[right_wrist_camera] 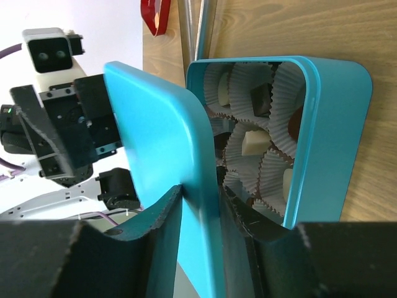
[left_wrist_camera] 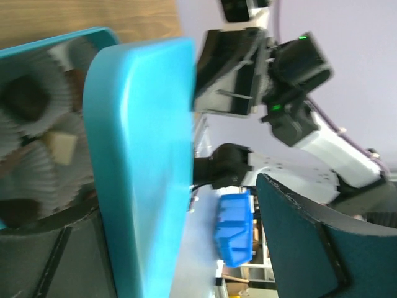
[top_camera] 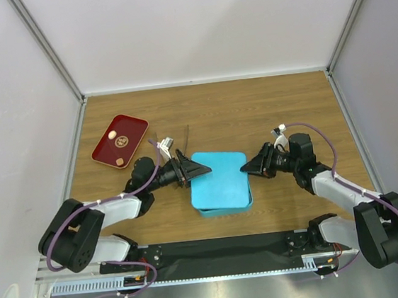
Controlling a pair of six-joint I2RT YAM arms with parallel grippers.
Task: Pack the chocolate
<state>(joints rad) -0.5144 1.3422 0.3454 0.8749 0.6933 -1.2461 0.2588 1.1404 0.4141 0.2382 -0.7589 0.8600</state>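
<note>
A turquoise lid point(top_camera: 220, 182) hangs just above its turquoise box point(right_wrist_camera: 329, 124) and hides the box from the top view. My right gripper point(right_wrist_camera: 200, 195) is shut on the lid's right edge. My left gripper point(left_wrist_camera: 167, 211) is open around the lid's left edge point(left_wrist_camera: 142, 155), with the lid against one finger and a gap to the other finger point(left_wrist_camera: 322, 248). Inside the box, white paper cups hold chocolate: a dark piece point(right_wrist_camera: 260, 96) and a cream piece point(right_wrist_camera: 251, 141), which also show in the left wrist view as dark point(left_wrist_camera: 25, 99) and cream point(left_wrist_camera: 61, 146).
A red tray point(top_camera: 129, 131) at the back left holds two small tan candies point(top_camera: 112, 135). Thin metal tongs point(top_camera: 186, 137) lie behind the box, beside my left gripper point(top_camera: 200, 169). My right gripper point(top_camera: 247, 167) is at the lid's right side. White walls enclose the table.
</note>
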